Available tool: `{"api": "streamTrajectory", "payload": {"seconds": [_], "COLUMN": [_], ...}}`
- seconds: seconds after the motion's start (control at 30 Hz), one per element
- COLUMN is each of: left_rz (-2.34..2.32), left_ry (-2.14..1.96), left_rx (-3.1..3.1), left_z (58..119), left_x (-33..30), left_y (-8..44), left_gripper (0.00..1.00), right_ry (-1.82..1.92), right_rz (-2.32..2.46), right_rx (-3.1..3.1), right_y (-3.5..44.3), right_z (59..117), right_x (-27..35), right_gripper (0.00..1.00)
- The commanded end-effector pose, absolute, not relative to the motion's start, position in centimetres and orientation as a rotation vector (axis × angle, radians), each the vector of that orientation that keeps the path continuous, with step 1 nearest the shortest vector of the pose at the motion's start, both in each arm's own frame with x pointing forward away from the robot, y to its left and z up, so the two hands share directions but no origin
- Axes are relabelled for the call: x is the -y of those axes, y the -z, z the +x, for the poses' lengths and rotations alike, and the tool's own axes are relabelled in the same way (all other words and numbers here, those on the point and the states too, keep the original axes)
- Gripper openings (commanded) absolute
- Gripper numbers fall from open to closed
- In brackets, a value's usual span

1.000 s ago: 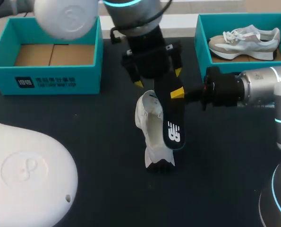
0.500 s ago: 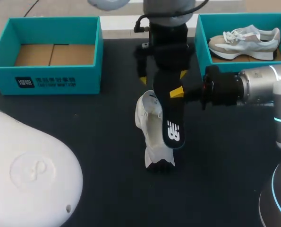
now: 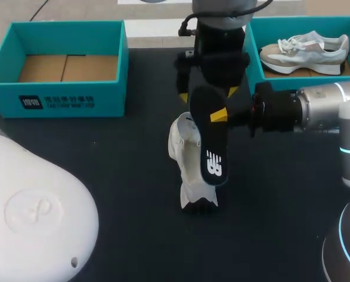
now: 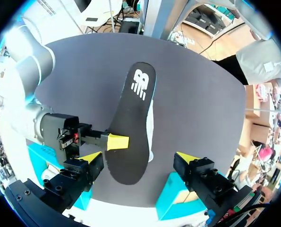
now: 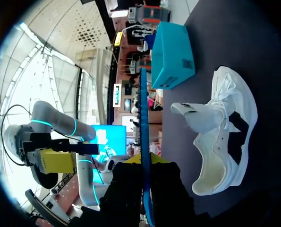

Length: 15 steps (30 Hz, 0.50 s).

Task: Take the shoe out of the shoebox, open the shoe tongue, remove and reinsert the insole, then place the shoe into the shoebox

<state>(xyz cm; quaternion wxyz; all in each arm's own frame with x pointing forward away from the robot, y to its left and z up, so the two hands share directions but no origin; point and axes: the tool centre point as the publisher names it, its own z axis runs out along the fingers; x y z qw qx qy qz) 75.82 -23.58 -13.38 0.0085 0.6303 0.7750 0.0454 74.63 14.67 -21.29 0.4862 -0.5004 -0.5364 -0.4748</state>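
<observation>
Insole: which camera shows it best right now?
Left wrist view: the whole face of the insole shows, with the right gripper pinching its edge. The head view shows it too, but dark against the left arm and table. The right wrist view catches it edge-on only.

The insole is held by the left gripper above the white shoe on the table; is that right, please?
Not quite: the right gripper holds the insole above the white shoe on the table. The right wrist view shows it edge-on between that gripper's fingers; the left gripper stands open.
</observation>
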Motion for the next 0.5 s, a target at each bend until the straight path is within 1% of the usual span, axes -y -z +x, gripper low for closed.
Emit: {"api": "streamTrajectory", "payload": {"seconds": [0.03, 0.33, 0.5], "left_rz": [1.973, 1.937, 1.724], "left_ry": [-0.133, -0.099, 0.188], "left_rx": [-2.417, -2.396, -2.279], "left_z": [76.1, 76.4, 76.9], "left_x": [23.4, 23.4, 22.4], "left_y": [13.7, 14.3, 14.0], "left_gripper": [1.00, 1.00, 1.00], "right_ry": [1.151, 1.148, 1.148], "right_rz": [-1.219, -1.221, -1.224], "right_rx": [1.307, 1.310, 1.308], "right_y": [21.3, 21.3, 21.2], "right_z": [74.6, 74.5, 74.4], "right_x": [-14.9, -14.9, -14.8], "right_gripper": [0.00, 0.00, 0.00]}}
